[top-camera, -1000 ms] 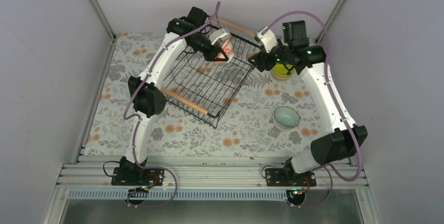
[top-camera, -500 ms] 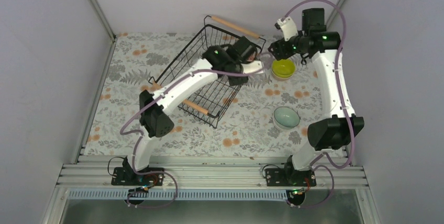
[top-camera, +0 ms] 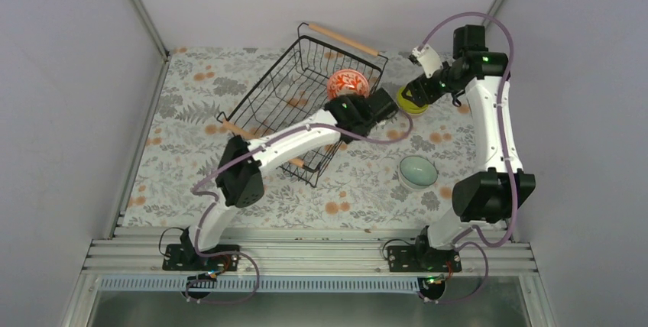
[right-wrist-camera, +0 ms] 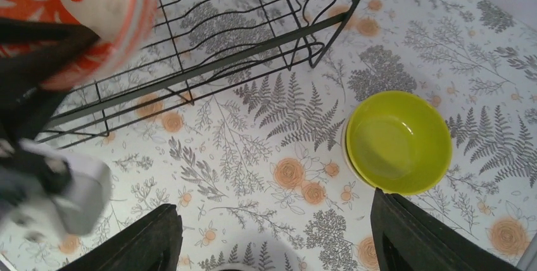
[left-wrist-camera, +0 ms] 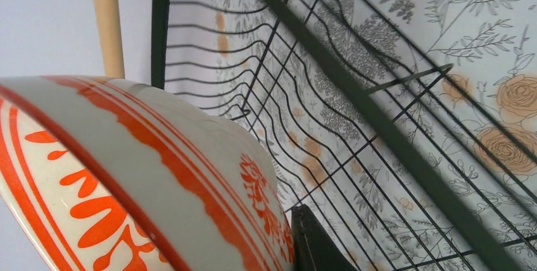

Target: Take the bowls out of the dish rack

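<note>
My left gripper (top-camera: 365, 101) is shut on the pinkish bowl with the red-orange pattern (top-camera: 348, 83) and holds it over the right edge of the black wire dish rack (top-camera: 286, 105). In the left wrist view the bowl (left-wrist-camera: 126, 176) fills the left side, against one dark finger (left-wrist-camera: 313, 245). My right gripper (right-wrist-camera: 272, 236) is open and empty, raised above the cloth near the yellow-green bowl (right-wrist-camera: 398, 141), which sits on another bowl at the far right (top-camera: 413, 99). A pale mint bowl (top-camera: 418, 171) rests on the cloth.
The rack has a wooden rod handle at the back (top-camera: 341, 39) and one at the front (top-camera: 252, 134), partly under my left arm. The flowered cloth (top-camera: 359, 182) covers the table. Grey walls stand close on both sides.
My left arm has turned the patterned bowl near the rack's right edge, moving it only a little. My right arm has drawn back to the right and a little down, away from the rack.
</note>
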`<state>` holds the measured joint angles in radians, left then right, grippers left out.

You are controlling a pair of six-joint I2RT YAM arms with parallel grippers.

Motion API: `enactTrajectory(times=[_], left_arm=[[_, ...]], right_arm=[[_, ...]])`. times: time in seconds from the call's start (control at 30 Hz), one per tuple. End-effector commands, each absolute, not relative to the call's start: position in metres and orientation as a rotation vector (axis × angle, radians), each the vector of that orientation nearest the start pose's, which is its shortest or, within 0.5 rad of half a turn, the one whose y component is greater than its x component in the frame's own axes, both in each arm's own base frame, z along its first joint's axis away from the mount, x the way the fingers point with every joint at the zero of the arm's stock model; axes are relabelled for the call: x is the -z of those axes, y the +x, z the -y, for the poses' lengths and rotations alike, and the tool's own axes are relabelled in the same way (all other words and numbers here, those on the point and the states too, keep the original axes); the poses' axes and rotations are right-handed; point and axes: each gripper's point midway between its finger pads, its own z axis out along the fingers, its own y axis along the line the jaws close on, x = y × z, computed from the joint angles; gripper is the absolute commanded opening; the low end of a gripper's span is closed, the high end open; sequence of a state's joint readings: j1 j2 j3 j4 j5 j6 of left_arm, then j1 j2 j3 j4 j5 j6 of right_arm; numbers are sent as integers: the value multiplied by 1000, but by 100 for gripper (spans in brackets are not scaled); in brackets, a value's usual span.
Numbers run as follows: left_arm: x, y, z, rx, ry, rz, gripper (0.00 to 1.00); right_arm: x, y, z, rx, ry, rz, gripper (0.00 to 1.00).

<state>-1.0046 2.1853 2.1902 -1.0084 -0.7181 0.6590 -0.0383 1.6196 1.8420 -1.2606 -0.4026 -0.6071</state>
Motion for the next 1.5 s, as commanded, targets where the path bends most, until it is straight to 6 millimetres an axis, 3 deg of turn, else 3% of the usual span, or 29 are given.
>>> enactTrajectory(times=[0.0, 0.23, 0.63, 0.87, 1.13, 1.47], left_arm=[[-235, 373, 405, -992, 1528, -1604, 2], [-225, 363, 423, -1094, 1573, -1510, 2], [-214, 370, 431, -1184, 1584, -1453, 2], [-207, 375, 435, -1229, 1569, -1442, 2], [-200, 383, 441, -1330, 1547, -1412, 2], [-207, 393, 441, -1374, 1537, -1386, 2]], right_arm=[[-289, 375, -55, -252, -931, -2338, 72], [-313, 390, -59, -247, -900, -2249, 71], [-296, 393, -60, -113, -978, -2165, 69], [-325, 404, -70, -3, -1032, -1943, 72], [-310, 408, -83, 5, -1185, -1915, 70], [-299, 404, -104, -59, -1301, -1886, 65]])
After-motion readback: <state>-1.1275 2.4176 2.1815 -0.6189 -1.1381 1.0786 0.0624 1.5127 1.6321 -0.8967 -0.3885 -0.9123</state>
